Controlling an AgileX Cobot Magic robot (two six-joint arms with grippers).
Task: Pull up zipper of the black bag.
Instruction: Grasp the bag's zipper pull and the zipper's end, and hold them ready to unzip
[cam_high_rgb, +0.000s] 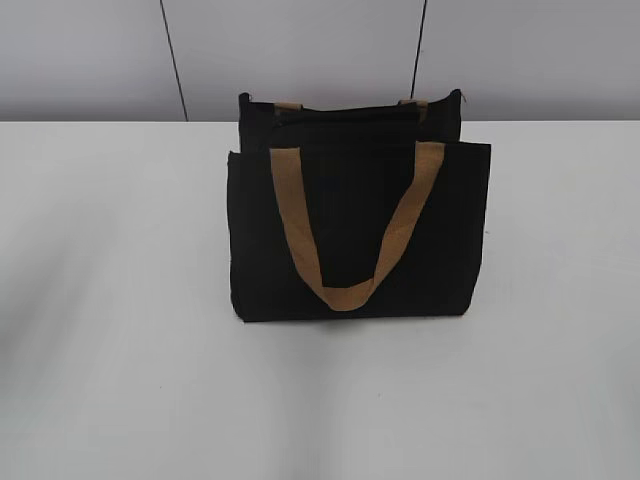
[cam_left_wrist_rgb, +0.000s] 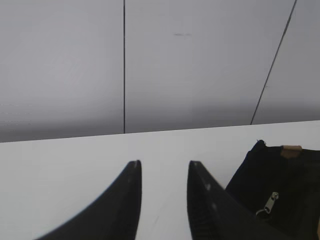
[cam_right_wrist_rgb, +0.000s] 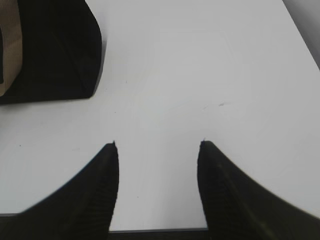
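The black bag stands upright in the middle of the white table, a tan loop handle hanging down its front panel. No gripper shows in the exterior view. In the left wrist view my left gripper is open and empty over the table, with the bag's left end to its right. The small silver zipper hangs at that end of the bag. In the right wrist view my right gripper is open and empty near the table's front edge, and the bag's lower corner lies at upper left.
The white table stretches around the bag on all sides. A grey panelled wall stands behind the table's far edge. The table's front edge shows just below my right gripper.
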